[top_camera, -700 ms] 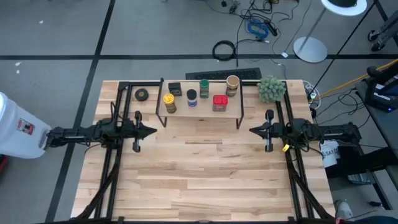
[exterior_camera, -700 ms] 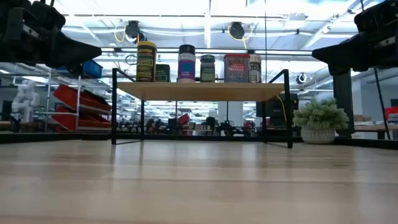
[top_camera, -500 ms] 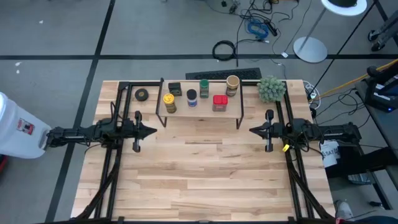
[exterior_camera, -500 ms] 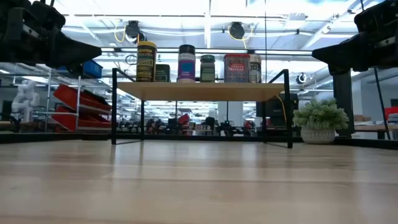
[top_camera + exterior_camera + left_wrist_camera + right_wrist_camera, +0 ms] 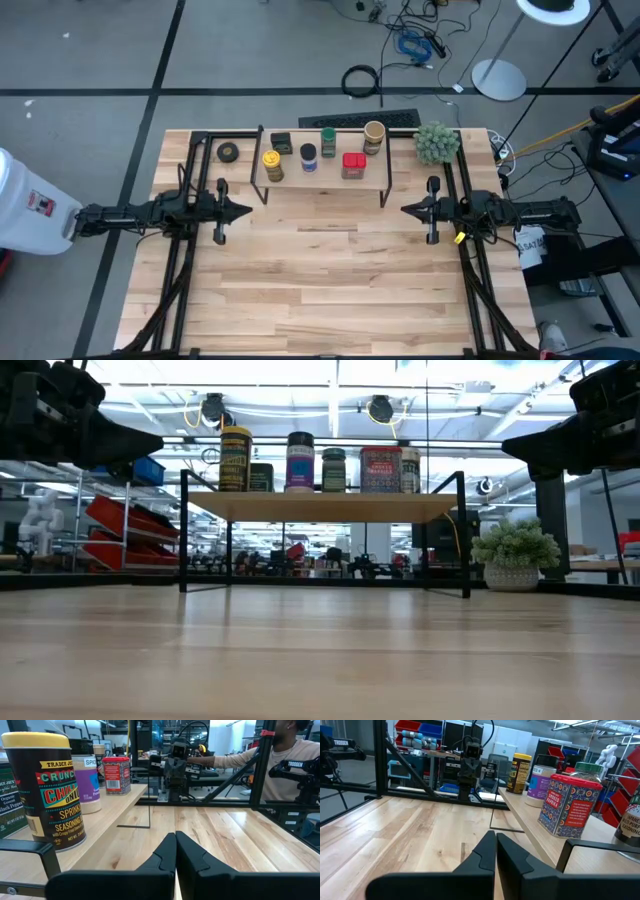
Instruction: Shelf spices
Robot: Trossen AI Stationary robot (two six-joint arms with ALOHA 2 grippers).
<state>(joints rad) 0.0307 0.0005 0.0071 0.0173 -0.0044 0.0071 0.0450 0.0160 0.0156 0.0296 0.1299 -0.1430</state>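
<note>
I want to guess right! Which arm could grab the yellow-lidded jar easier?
Probably the left. The yellow-lidded jar stands at the left end of the shelf, nearest the left arm's jaws; the right arm's jaws wait past the other end.

Stuff you can't really make out here

From table height the dark tin (image 5: 261, 478) sits half hidden behind the yellow-lidded jar (image 5: 235, 459); in the right wrist view the tan-lidded jar (image 5: 631, 822) is cut off at the edge, and labels are too tiny from above.
</note>
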